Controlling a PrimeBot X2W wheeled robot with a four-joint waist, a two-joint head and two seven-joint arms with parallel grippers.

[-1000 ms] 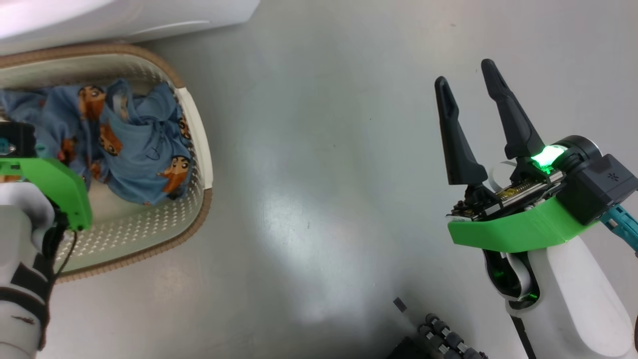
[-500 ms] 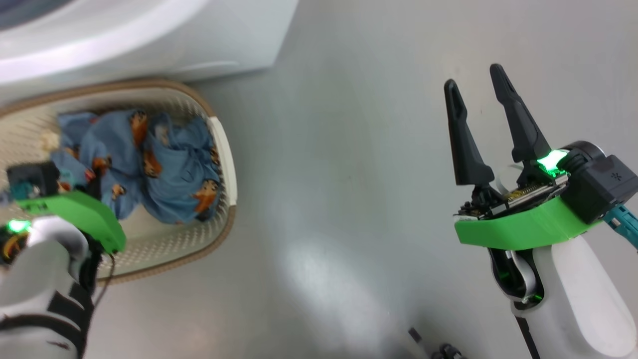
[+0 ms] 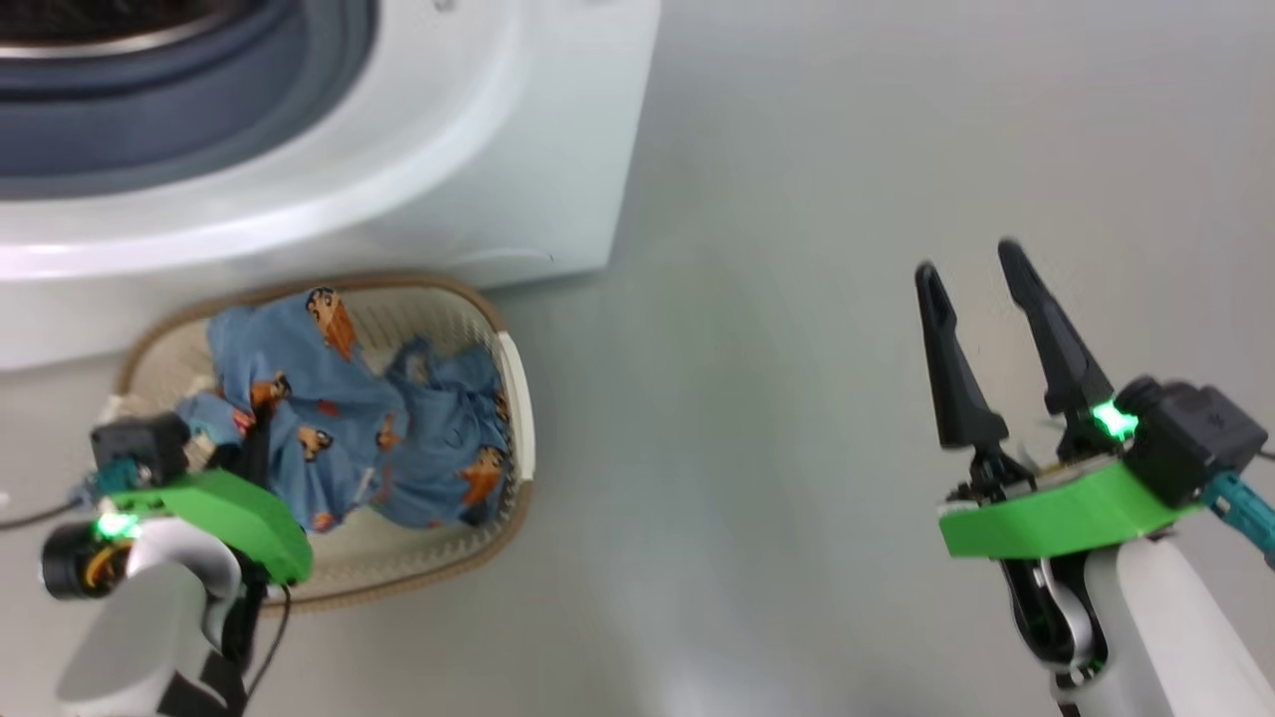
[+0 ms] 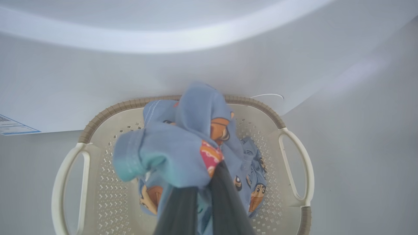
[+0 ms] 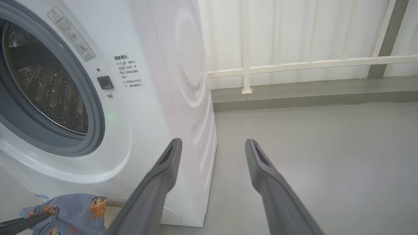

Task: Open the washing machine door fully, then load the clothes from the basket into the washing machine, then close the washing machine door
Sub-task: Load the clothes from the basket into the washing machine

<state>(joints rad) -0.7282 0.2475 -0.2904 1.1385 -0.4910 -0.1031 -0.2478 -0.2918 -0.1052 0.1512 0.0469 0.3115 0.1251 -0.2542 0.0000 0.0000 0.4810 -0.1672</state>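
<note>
Washing machine (image 3: pixel 448 149), drum mouth (image 5: pixel 45 81) uncovered, faces you; the basket (image 3: pixel 518 398) sits just beside its front, holding the clothes (image 3: pixel 398 438); your left end effector (image 4: pixel 202 189) pinches a blue fold, your right end effector (image 3: pixel 967 259) gapes wide, empty.

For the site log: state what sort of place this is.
Likely a laundry area, perhaps a balcony: a front-loading washing machine, a basket of clothes before it, a white railing beyond.
</note>
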